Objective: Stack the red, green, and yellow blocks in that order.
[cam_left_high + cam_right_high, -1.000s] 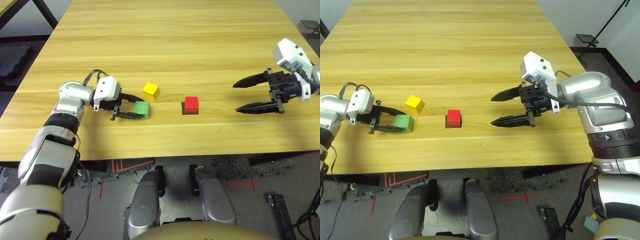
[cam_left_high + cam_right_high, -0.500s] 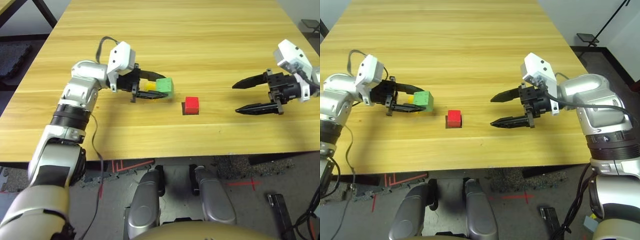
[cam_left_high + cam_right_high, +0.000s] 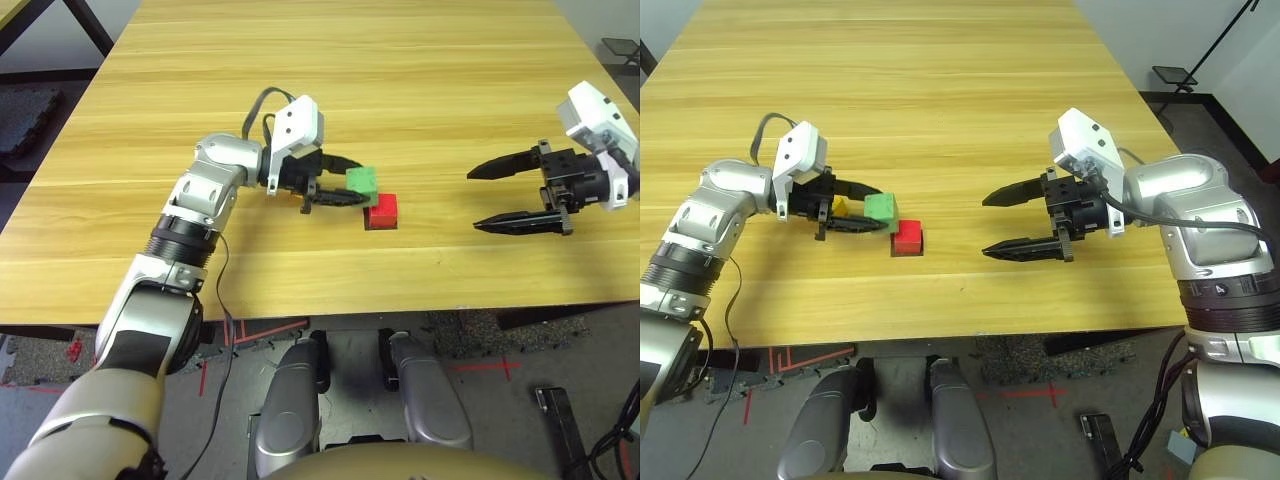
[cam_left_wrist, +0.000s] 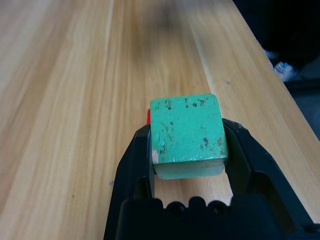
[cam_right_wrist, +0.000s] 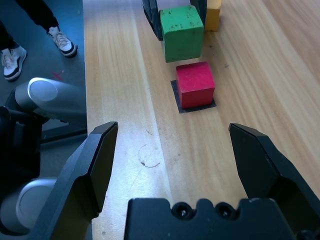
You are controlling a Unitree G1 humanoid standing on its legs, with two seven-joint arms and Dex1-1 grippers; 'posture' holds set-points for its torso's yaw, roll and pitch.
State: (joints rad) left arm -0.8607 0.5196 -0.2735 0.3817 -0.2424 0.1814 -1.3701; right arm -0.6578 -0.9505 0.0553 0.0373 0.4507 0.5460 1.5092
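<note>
Placement matters now: left hand (image 3: 345,189), clamped on the green block (image 3: 362,180), should centre it squarely above the red block (image 3: 382,209) before lowering; right hand (image 3: 491,196) waits wide open.

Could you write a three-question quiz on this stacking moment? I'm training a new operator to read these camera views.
1. True or false: the green block already rests on the red block.
2. Which gripper holds a block? A) the left gripper B) the right gripper C) neither
3. Fill in: the red block sits on a flat ____ patch on the table.

Key:
1. False. It is held in the air beside the red block, not on it.
2. A. The left gripper is shut on the green block; the right gripper is open, away from the blocks.
3. Black.
</note>
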